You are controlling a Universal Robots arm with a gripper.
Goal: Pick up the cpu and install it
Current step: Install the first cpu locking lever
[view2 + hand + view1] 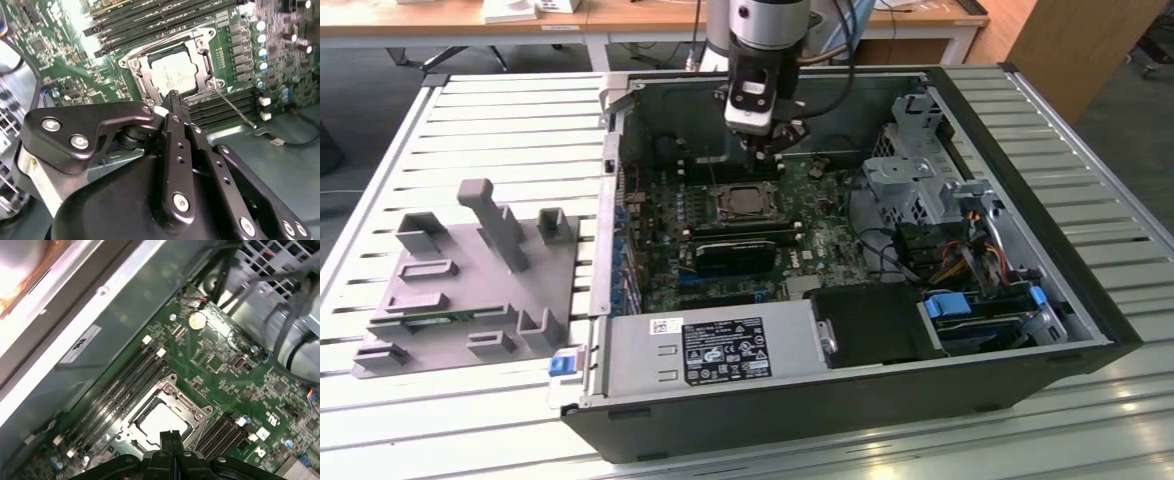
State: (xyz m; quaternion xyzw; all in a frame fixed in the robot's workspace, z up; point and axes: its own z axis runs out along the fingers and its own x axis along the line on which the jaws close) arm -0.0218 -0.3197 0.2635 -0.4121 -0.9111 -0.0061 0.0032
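The cpu [747,203] lies flat in the metal-framed socket [720,188] on the green motherboard inside the open computer case. Its pale silver top shows in the second wrist view [172,75] and in the first wrist view [162,421]. My gripper [767,152] hangs inside the case a little above and behind the socket, apart from the chip. Both wrist views show its black fingers pressed together with nothing between them, the tips [174,96] [170,434] near the socket's edge.
A grey plastic fixture [467,270] stands on the slatted table at the exterior view's left. Inside the case are memory slots [125,385], a black card [734,255], the power supply [720,350], a metal drive cage [921,140] and cable bundles [974,250].
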